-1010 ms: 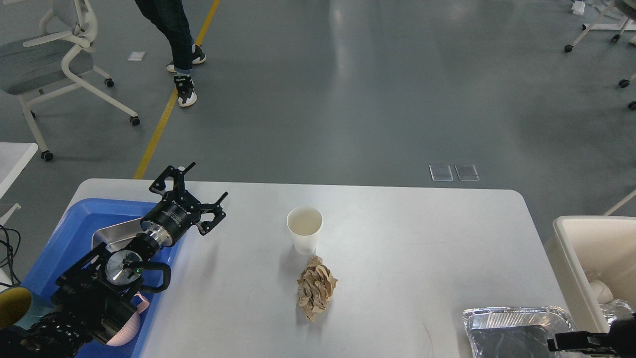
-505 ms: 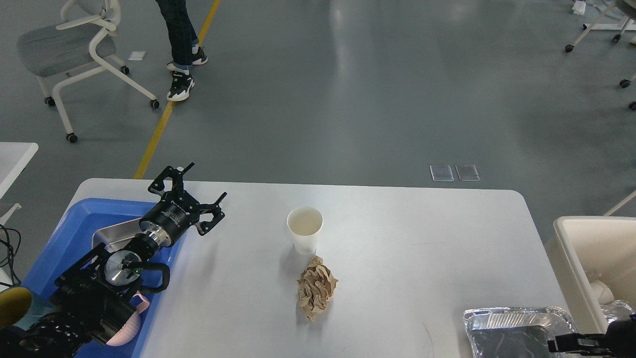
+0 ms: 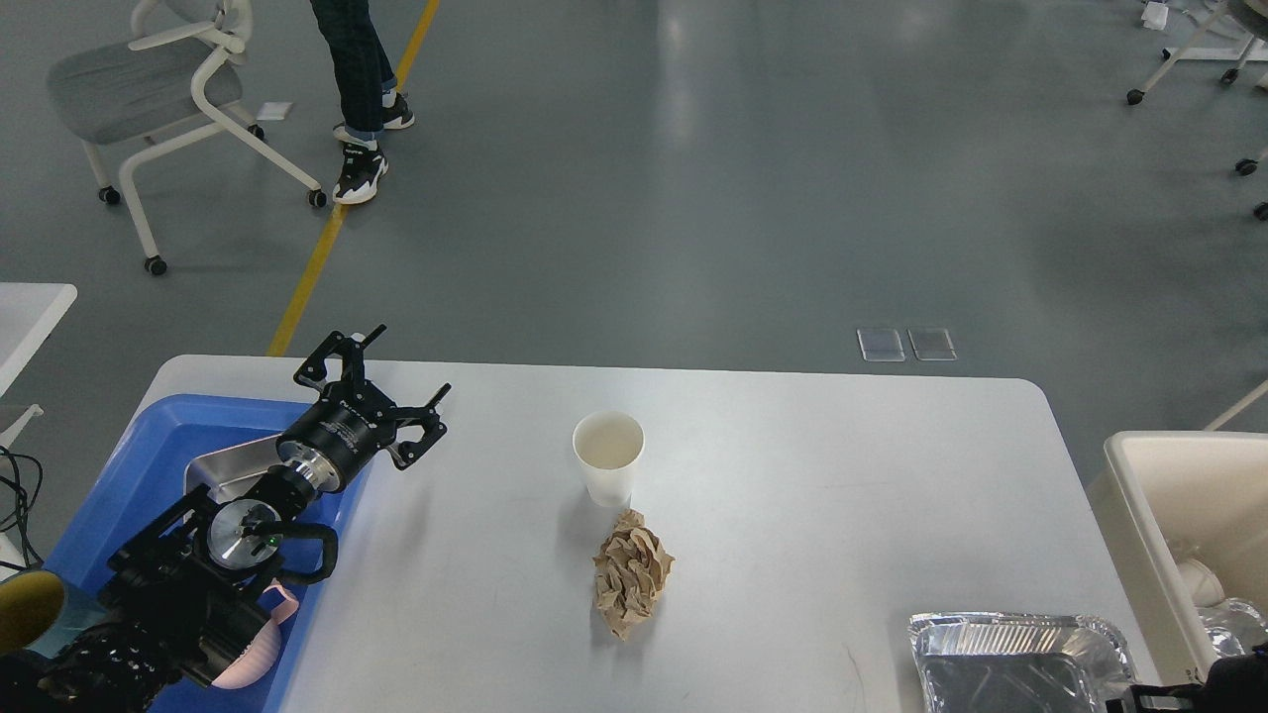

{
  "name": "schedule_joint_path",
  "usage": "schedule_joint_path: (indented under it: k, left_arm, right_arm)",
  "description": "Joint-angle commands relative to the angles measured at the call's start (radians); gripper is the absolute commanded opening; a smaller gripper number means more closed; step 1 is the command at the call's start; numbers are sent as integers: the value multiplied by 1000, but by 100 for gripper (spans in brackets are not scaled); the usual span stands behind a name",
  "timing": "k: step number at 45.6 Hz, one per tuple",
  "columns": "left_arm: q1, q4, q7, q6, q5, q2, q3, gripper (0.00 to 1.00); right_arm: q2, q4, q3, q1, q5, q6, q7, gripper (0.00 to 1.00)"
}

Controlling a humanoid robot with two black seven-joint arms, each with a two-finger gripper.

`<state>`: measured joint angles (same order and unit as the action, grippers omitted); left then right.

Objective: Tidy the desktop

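Left pincer [image 3: 389, 378]: 2 fingers spread wide, holding nothing, poised above the white table [image 3: 792, 475] at the blue tray's [image 3: 129, 465] edge. To its right stand a paper cup [image 3: 607, 457] and crumpled brown paper [image 3: 631, 572]. Right pincer [image 3: 1154, 698]: barely visible, state cannot be told.

Grey glossy floor [image 3: 753, 178], yellow line [image 3: 315, 262], white wheeled chair [image 3: 158, 89] far left

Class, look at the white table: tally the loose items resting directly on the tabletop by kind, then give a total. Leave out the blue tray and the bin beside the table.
White paper cup: 1
Crumpled brown paper ball: 1
Silver foil tray: 1
Total: 3
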<state>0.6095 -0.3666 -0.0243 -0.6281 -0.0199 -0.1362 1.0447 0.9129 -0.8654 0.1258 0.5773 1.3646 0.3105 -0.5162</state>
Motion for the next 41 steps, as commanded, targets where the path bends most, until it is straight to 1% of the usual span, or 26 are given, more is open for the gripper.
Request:
schedule_joint_path:
  k: [1, 9, 14, 18, 20, 26, 30, 41]
  left_arm:
    - [1, 0, 0, 1, 0, 1, 0, 97]
    - [3, 0, 0, 2, 0, 1, 0, 97]
    - [4, 0, 0, 4, 0, 3, 0, 97]
    - [7, 0, -2, 4, 0, 4, 0, 97]
    - [9, 0, -2, 4, 0, 4, 0, 97]
    - [16, 0, -2, 5, 0, 3, 0, 97]
    - [18, 0, -2, 7, 0, 7, 0, 97]
    - [18, -2, -2, 33, 0, 7, 0, 97]
  right_arm:
    - [0, 0, 0, -2, -6, 12, -2, 0]
    - [1, -1, -2, 4, -12, 12, -7, 0]
    - [12, -3, 0, 10, -65, 15, -36, 0]
    - [26, -3, 0, 35, -78, 22, -42, 0]
    - [35, -7, -2, 55, -79, 38, -45, 0]
    - [70, -11, -2, 119, -87, 88, -87, 0]
    - [87, -17, -3, 171, -93, 128, -103, 0]
    - [72, -17, -9, 326, -98, 226, -96, 0]
